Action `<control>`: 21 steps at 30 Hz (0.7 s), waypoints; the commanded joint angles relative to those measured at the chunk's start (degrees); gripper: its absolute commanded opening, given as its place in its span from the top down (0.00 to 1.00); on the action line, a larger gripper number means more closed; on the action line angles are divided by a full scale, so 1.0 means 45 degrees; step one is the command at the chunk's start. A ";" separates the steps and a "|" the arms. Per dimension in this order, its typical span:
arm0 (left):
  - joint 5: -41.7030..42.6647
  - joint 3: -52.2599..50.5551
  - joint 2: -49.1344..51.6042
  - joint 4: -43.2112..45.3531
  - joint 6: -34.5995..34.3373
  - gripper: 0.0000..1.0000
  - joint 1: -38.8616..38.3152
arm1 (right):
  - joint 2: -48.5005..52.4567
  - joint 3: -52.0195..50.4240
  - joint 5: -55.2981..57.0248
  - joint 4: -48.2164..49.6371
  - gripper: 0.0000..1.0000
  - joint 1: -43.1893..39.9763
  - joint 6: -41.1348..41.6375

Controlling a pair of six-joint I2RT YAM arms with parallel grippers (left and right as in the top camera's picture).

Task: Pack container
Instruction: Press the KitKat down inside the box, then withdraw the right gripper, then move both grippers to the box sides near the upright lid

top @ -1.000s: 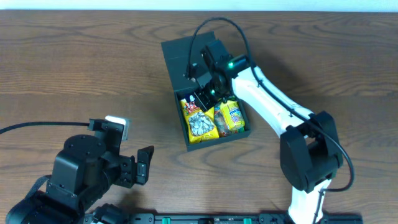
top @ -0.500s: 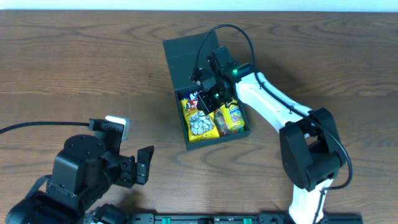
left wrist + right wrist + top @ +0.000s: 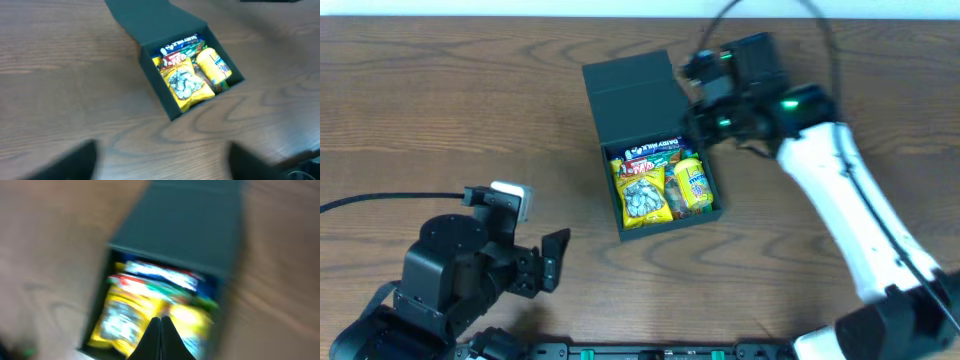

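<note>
The container [image 3: 627, 90] is a dark teal-black box on the wooden table with its flap lid open toward the far side. It also shows in the left wrist view [image 3: 150, 22] and, blurred, in the right wrist view [image 3: 190, 225]. Inside lie several snack packets [image 3: 655, 180], mostly yellow, with a blue and red one at the back. My right gripper [image 3: 161, 322] is shut and empty, held above the box; in the overhead view the arm [image 3: 740, 80] is blurred to the right of the lid. My left gripper [image 3: 160, 160] is open and empty, to the left of the box.
The bulky black left arm [image 3: 470, 270] sits at the near left with a cable trailing left. The white right arm [image 3: 850, 210] crosses the right side of the table. Bare wood surrounds the box.
My right gripper has lifted out of the box and swung up and to the right. The blue and red packet at the back now shows. The left arm has not moved.
</note>
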 commanded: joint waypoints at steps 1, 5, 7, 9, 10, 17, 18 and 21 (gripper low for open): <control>0.0029 0.0180 0.0350 0.0097 0.0136 0.68 0.0034 | 0.0398 -0.0233 0.1151 -0.0826 0.98 -0.1175 0.0831; -0.0811 -0.0369 0.1049 0.0665 -0.0112 0.94 0.0034 | 0.0418 -0.1044 0.1151 -0.1326 0.98 -0.2161 0.0991; -0.0976 -0.1020 0.1530 0.1491 -0.0787 0.94 0.0034 | 0.0418 -0.1666 0.1098 -0.1268 0.98 -0.2463 0.1112; -0.0971 -0.1632 0.1982 0.2283 -0.1394 0.94 0.0034 | 0.0418 -0.2259 0.0879 -0.1064 0.98 -0.2555 0.1190; -0.0971 -0.1962 0.2263 0.2691 -0.1700 0.94 0.0034 | 0.0418 -0.2613 0.0665 -0.0855 0.99 -0.2555 0.1190; -0.0141 -0.3968 0.4857 0.5659 -0.3138 0.94 0.0078 | 0.0418 -0.5275 -0.0457 0.1331 0.99 -0.2550 0.1666; 0.0379 -0.4153 0.5217 0.6159 -0.3177 0.94 0.0146 | 0.0418 -0.5571 -0.0753 0.1661 0.98 -0.2545 0.1661; 0.1943 -0.4663 0.6436 0.7752 -0.3589 0.94 0.0665 | 0.0418 -0.6382 -0.1647 0.2569 0.98 -0.2521 0.1671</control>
